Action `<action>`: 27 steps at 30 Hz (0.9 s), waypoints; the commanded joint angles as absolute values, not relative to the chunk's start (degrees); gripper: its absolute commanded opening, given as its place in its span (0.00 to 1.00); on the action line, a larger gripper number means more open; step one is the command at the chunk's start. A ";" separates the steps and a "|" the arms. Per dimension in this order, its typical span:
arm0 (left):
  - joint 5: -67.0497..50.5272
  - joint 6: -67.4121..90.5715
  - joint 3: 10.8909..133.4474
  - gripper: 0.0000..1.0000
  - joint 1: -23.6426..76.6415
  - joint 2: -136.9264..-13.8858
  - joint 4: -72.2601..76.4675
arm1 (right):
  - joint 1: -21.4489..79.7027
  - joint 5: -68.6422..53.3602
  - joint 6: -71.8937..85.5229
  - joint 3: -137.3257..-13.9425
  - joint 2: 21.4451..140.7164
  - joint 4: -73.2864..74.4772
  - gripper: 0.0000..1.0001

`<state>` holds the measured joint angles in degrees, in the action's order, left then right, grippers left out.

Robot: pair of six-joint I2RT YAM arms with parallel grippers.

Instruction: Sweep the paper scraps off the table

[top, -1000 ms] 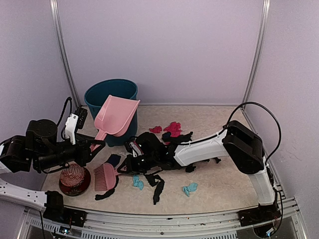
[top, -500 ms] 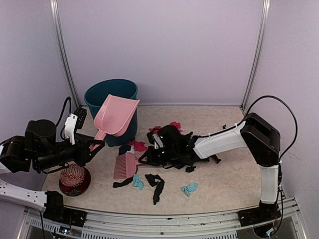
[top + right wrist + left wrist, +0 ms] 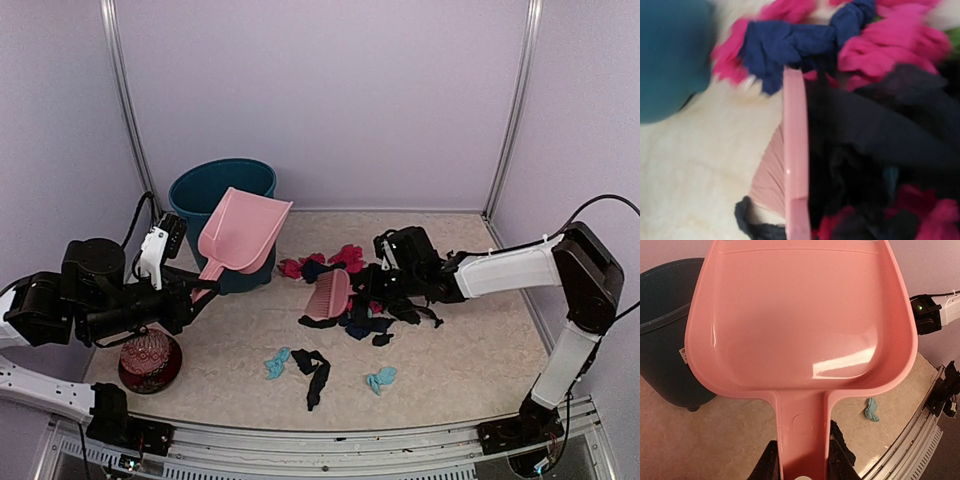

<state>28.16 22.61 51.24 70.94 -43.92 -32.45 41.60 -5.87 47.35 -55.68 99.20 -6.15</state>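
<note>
My left gripper (image 3: 197,289) is shut on the handle of the pink dustpan (image 3: 243,232) and holds it raised in front of the bucket. In the left wrist view the pan (image 3: 800,315) fills the frame, and its handle sits between my fingers (image 3: 771,462). My right gripper (image 3: 385,278) is shut on the pink brush (image 3: 328,295), whose bristles rest against a heap of black, magenta and dark blue paper scraps (image 3: 368,290) on the table (image 3: 470,350). In the right wrist view the brush (image 3: 796,165) stands beside the scraps (image 3: 880,135), and my own fingers are hidden.
A teal bucket (image 3: 222,190) stands at the back left. A red patterned ball in a bowl (image 3: 150,357) sits at the front left. Loose scraps lie near the front: a teal one (image 3: 277,362), a black one (image 3: 315,372), and another teal one (image 3: 380,378).
My right arm has swept the brush from the left to the right, pushing scraps into the middle heap. The dustpan has shifted slightly to the right.
</note>
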 commanded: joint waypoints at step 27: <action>10.35 20.25 45.91 0.00 55.28 -43.47 -23.48 | 43.73 -7.33 49.89 -70.90 104.88 -14.37 0.00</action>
<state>11.92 20.18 46.70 55.72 -44.21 -25.69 43.03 -5.58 47.07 -66.35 99.31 -8.08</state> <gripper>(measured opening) 0.238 0.047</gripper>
